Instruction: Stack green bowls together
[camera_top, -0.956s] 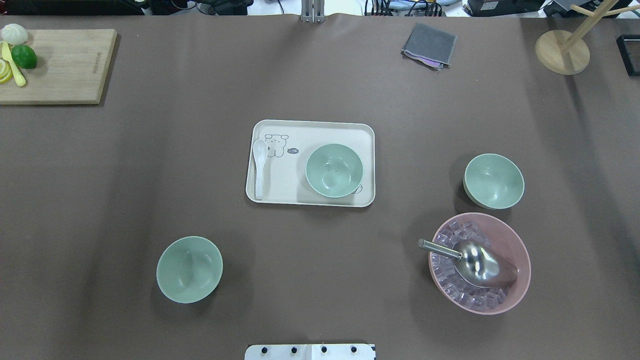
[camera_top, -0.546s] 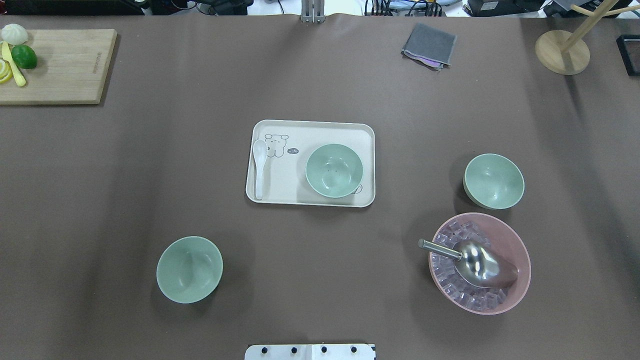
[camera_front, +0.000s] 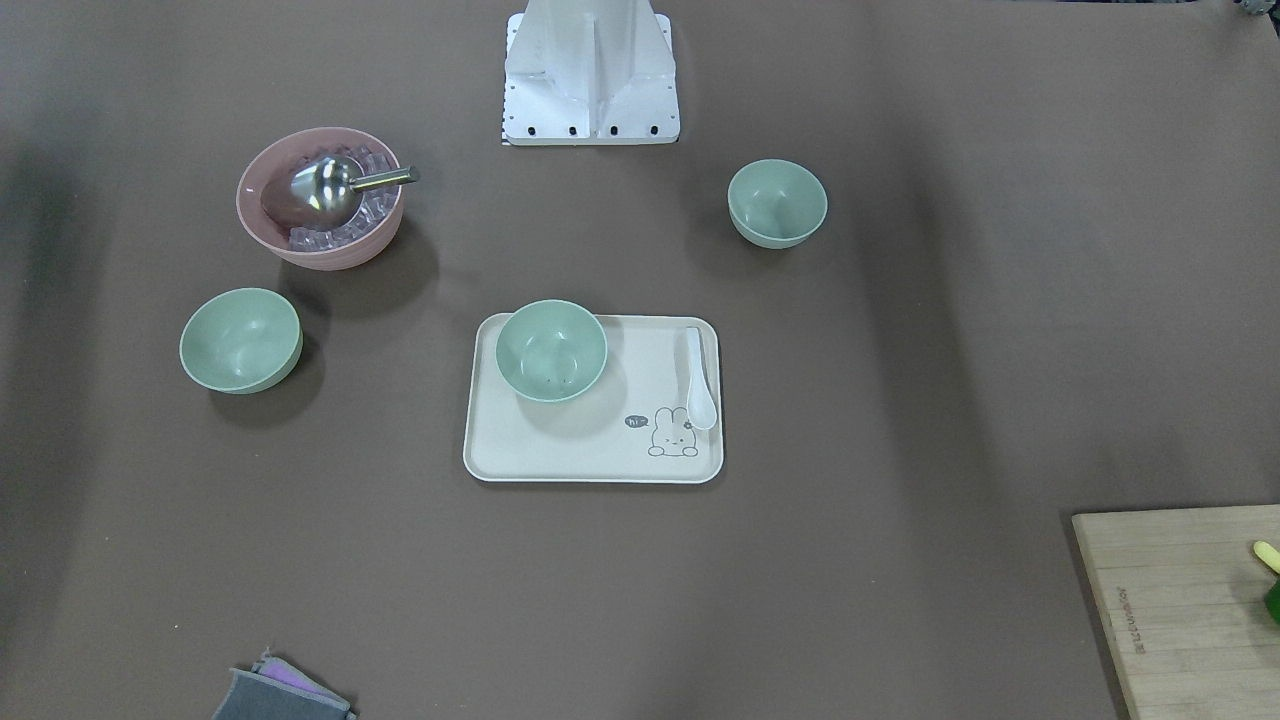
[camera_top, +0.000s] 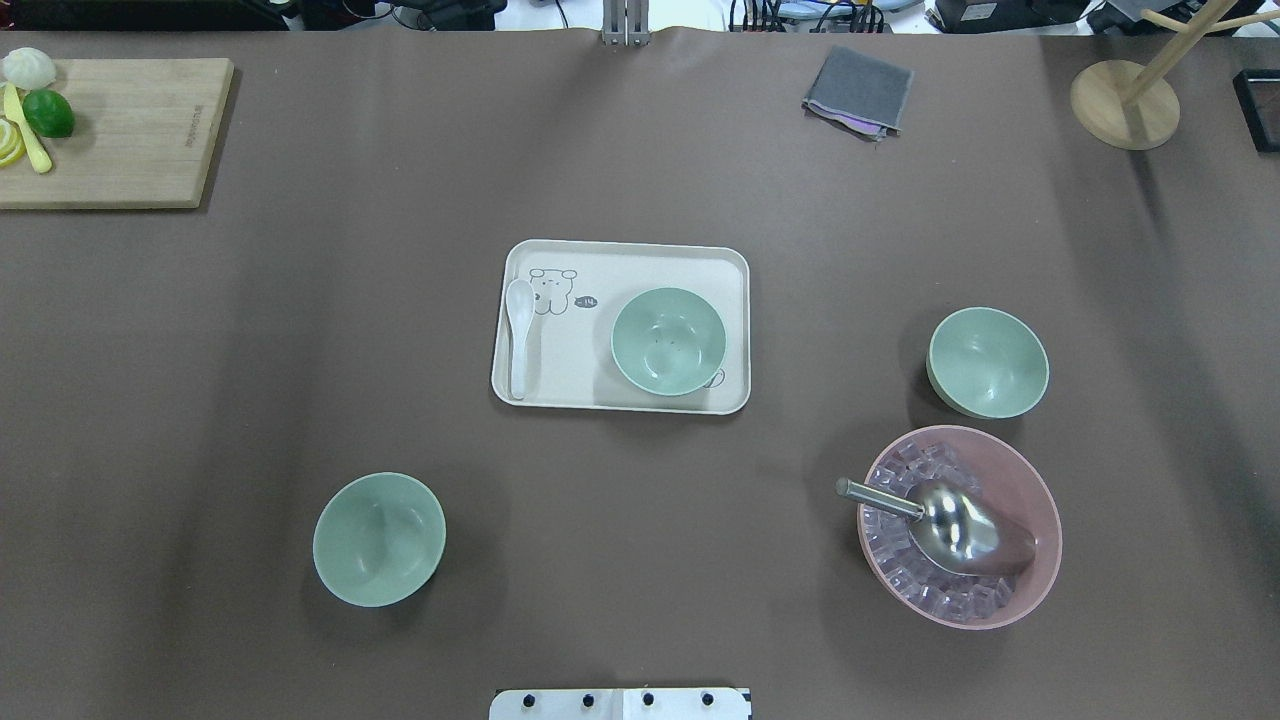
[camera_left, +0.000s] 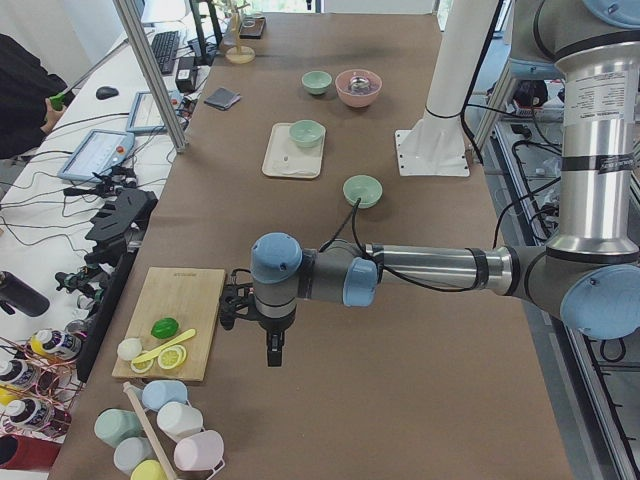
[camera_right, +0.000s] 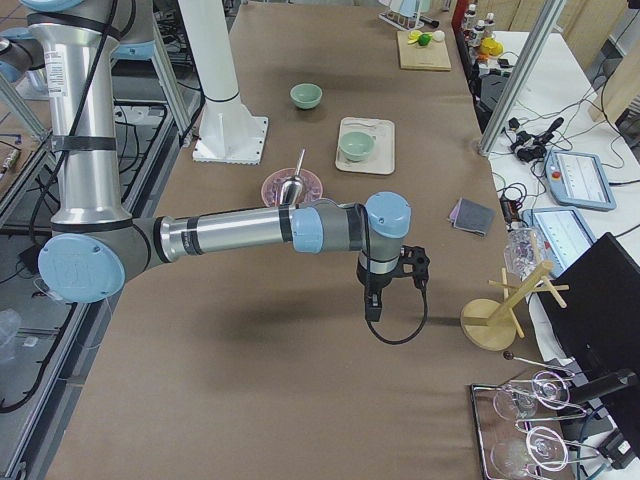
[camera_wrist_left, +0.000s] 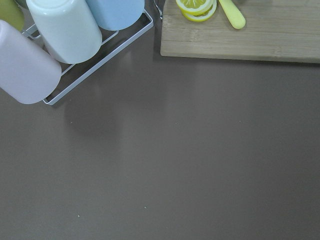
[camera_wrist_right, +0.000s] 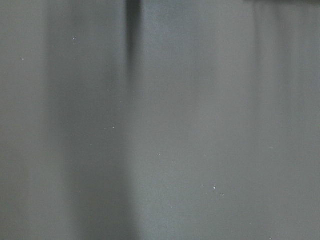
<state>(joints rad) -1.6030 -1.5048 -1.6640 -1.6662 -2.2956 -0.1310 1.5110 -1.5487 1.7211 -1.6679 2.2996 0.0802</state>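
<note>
Three pale green bowls stand apart on the brown table. One is at the near left, one sits on the cream tray, and one is at the right, beyond the pink bowl. All three are upright and empty. My left gripper hangs over the table's left end near the cutting board, far from the bowls. My right gripper hangs over the table's right end. Both show only in the side views, so I cannot tell whether they are open or shut. Neither wrist view shows a bowl.
A pink bowl holds ice cubes and a metal scoop. A white spoon lies on the tray. A cutting board with fruit, a grey cloth and a wooden stand sit along the far edge. A cup rack is at the left end.
</note>
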